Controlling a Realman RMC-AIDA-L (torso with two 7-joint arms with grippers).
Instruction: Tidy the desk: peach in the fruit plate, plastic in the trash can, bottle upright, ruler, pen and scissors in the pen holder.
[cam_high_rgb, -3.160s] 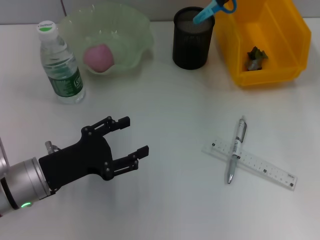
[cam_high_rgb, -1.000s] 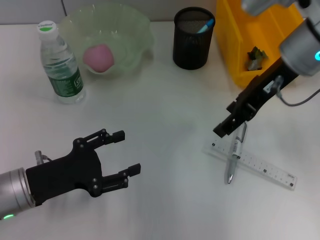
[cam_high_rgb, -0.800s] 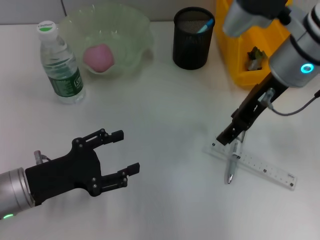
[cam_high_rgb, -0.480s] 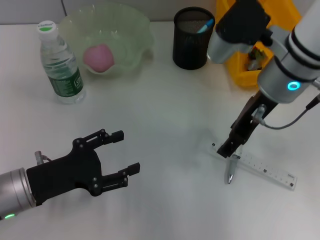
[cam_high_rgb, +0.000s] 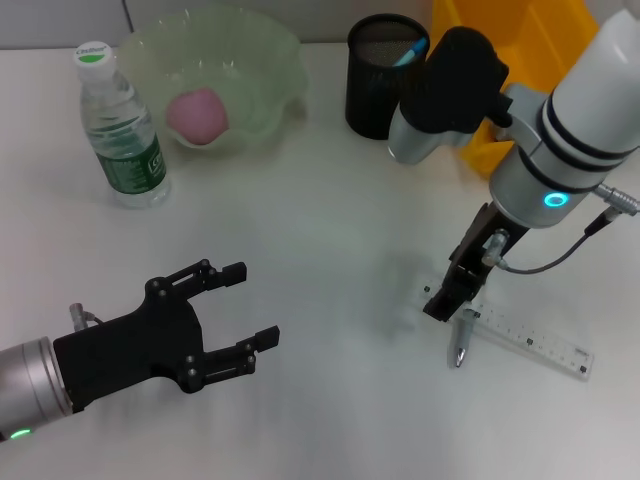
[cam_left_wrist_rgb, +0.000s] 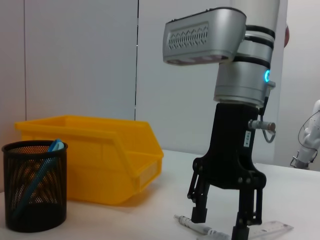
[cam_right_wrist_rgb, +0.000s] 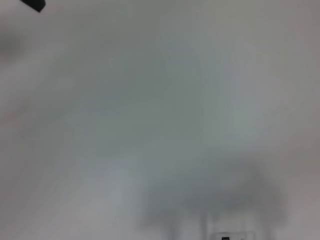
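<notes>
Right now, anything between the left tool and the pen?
Nothing: in the head view only bare table separates the open left tool from the pen, where the right tool sits.

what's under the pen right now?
The clear ruler lies under the pen, which crosses it. The right gripper, open, straddles the pen's upper part and hides the crossing. The left gripper hovers open, far off.

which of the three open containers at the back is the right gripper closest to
The yellow bin, the trash can: the right gripper, open over the pen and ruler, is nearest it. The black mesh pen holder and green fruit plate stand farther left.
</notes>
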